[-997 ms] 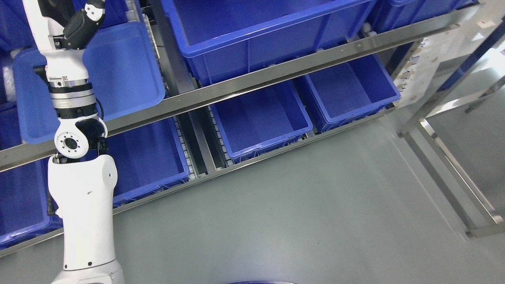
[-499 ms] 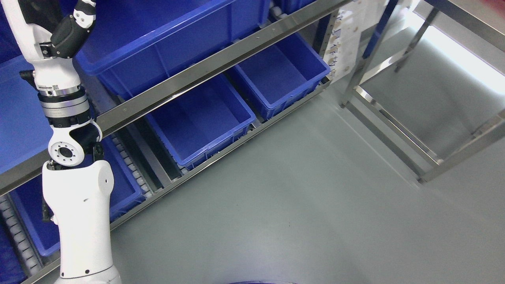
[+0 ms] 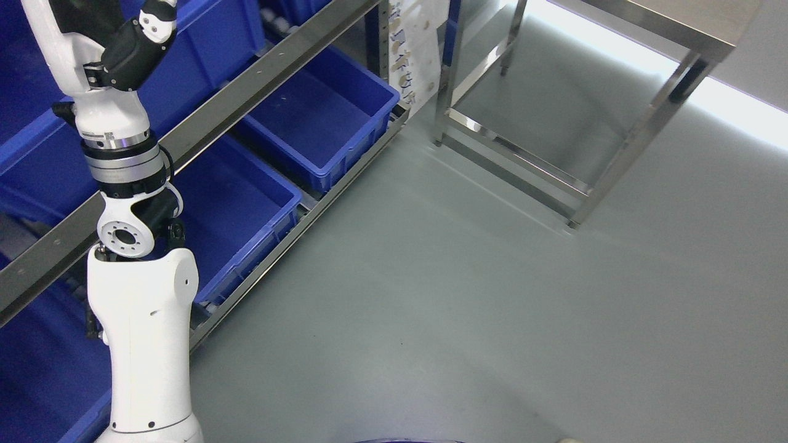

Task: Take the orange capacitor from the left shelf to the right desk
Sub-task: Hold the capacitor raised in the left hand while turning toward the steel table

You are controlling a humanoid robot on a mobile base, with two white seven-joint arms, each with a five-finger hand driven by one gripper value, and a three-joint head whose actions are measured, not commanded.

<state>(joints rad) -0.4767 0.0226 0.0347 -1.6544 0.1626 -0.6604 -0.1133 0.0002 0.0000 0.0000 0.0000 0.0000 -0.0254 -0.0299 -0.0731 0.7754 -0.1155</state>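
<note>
Orange capacitor: not visible anywhere in my head view; I cannot tell where it is.

My left arm point(image 3: 138, 307): glossy white moulded shell, rising from the lower left edge; a round white joint disc with a ring of small holes, then a banded silver-and-black metal collar bearing a small printed label too fine to read. Above it, a black-and-white segment point(image 3: 132, 46) runs to the top edge. My left robot hand is cut off by the frame, so I cannot tell its fingers' state. Right arm not seen.

Shelf point(image 3: 234, 101): brushed steel rail with small screw holes, running diagonally behind my arm; roller tracks beneath.

Bins: blue moulded plastic, rectangular, open-topped, smooth inside. One point(image 3: 320, 117) sits at the shelf's right end, another point(image 3: 237, 212) just beside it, nearer my arm; both look empty.

Label sheet point(image 3: 415, 52): white, hanging on the shelf's end post, with rows of small marks too blurred to read.

Bench point(image 3: 671, 27): stainless steel frame with square legs and lower crossbars, standing right of the shelf.

Floor point(image 3: 462, 307): smooth grey-green, slightly glossy.
</note>
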